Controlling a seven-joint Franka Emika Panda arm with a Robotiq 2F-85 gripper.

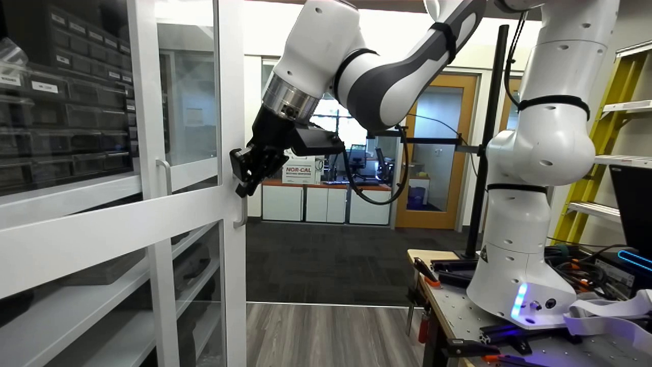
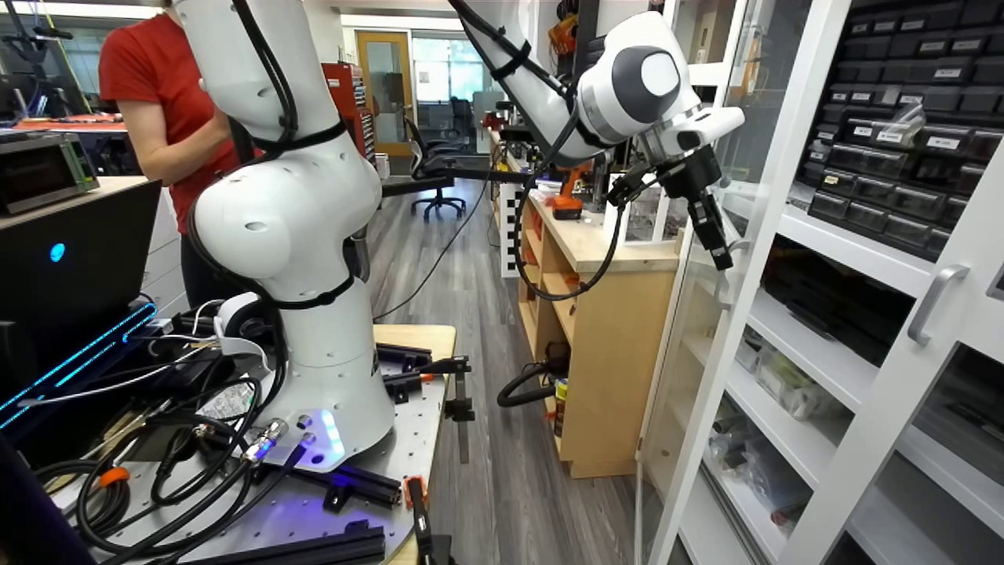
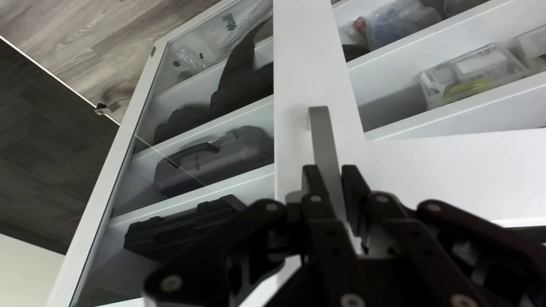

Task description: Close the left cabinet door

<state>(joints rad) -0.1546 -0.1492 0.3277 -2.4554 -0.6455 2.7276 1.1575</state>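
Dark carpet [image 1: 316, 260] behind, arm [image 1: 377, 89] aslant downward, pincer [image 3: 331, 171] tight around handle [image 3: 320, 132] of left cabinet door [image 1: 117, 230]

The handle [image 3: 320, 132] of the left cabinet door [image 3: 305, 64] lies between the jaws of the pincer [image 3: 335, 183]; drawers [image 1: 81, 117] sit left of it in an exterior view

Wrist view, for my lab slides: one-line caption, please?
The tool straddles the bar handle of a white cabinet door, stocked shelves behind.
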